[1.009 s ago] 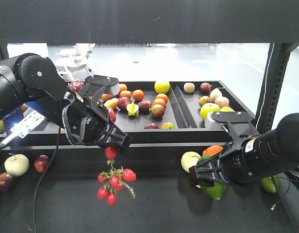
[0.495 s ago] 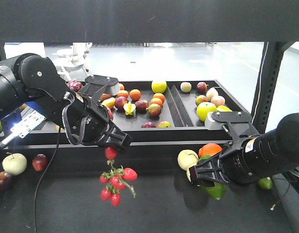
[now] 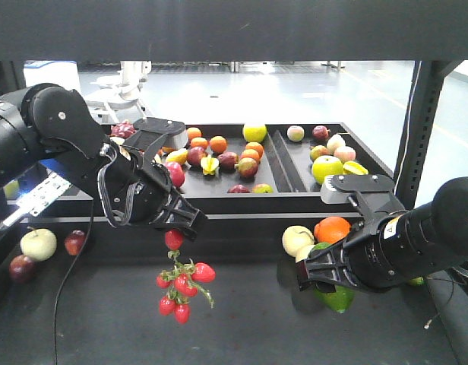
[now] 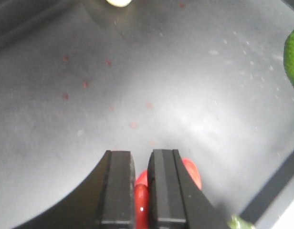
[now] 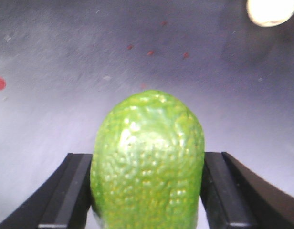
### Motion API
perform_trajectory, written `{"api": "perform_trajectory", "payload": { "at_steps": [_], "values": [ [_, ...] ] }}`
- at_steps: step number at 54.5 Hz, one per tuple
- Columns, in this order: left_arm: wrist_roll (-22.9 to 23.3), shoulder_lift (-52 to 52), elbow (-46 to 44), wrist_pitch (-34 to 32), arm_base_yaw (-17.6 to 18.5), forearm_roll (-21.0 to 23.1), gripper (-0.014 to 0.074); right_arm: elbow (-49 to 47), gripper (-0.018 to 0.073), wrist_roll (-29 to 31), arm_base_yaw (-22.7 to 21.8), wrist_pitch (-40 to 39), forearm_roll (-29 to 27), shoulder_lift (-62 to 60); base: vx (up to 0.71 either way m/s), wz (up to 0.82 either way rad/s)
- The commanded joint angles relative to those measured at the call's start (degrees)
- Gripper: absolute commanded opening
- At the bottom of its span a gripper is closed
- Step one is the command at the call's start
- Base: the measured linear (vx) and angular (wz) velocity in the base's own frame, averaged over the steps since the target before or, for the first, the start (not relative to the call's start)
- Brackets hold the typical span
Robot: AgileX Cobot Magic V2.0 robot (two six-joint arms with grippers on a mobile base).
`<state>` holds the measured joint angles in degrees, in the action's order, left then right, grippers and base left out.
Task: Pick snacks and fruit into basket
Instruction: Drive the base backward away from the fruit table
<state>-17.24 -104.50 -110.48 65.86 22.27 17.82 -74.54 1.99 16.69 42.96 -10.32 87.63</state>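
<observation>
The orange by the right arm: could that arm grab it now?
Probably not: the right gripper is shut on the green fruit, so its jaws are full, though the orange lies close by, uncovered.

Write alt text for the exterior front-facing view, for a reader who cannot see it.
The left gripper is shut on a hanging bunch of small glossy red fruits; the right gripper is shut on a bumpy green oval fruit. Behind them, a black tray holds many loose fruits, red, orange and yellow.
</observation>
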Motion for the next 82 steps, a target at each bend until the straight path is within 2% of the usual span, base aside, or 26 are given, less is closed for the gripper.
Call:
{"api": "perform_trajectory", "payload": {
  "at_steps": [1,82],
  "values": [
    [0.32,3.28,-1.66,-3.06,0.00,1.43,-0.0006,-1.67,-0.0008,0.24,-0.26,-3.38,-0.24,-2.51,-0.10,0.06],
    [0.32,3.18,-1.66,-3.26,0.00,1.43,-0.0006,-1.67,-0.0008,0.24,-0.26,-3.25,-0.24,-2.51,-0.12,0.01]
  ]
}}
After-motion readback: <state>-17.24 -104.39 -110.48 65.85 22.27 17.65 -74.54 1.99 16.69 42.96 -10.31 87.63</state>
